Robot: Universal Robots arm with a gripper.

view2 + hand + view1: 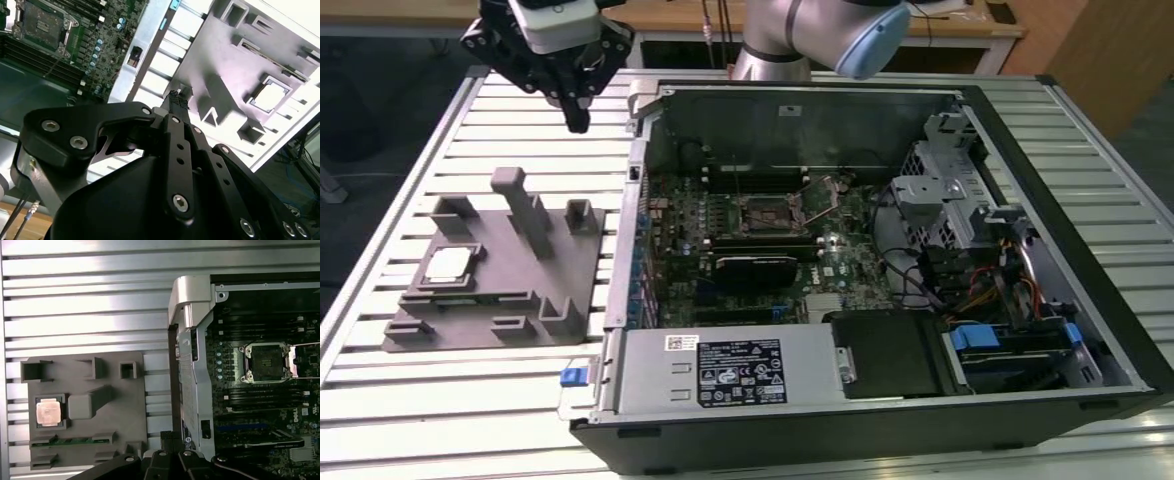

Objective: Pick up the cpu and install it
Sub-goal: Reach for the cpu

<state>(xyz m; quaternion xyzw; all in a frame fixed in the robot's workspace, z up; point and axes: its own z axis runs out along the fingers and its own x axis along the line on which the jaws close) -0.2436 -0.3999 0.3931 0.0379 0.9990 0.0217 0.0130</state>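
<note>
Gripper (175, 100) hangs with jaws closed together, holding nothing, well apart from the cpu (49, 412).
Thin, light, stiff and probably fragile, the cpu lies flat in a recess of the grey tray (120, 410); only its side edges seem safe to grip, the recess walls stand close, and the room above is open.
</note>
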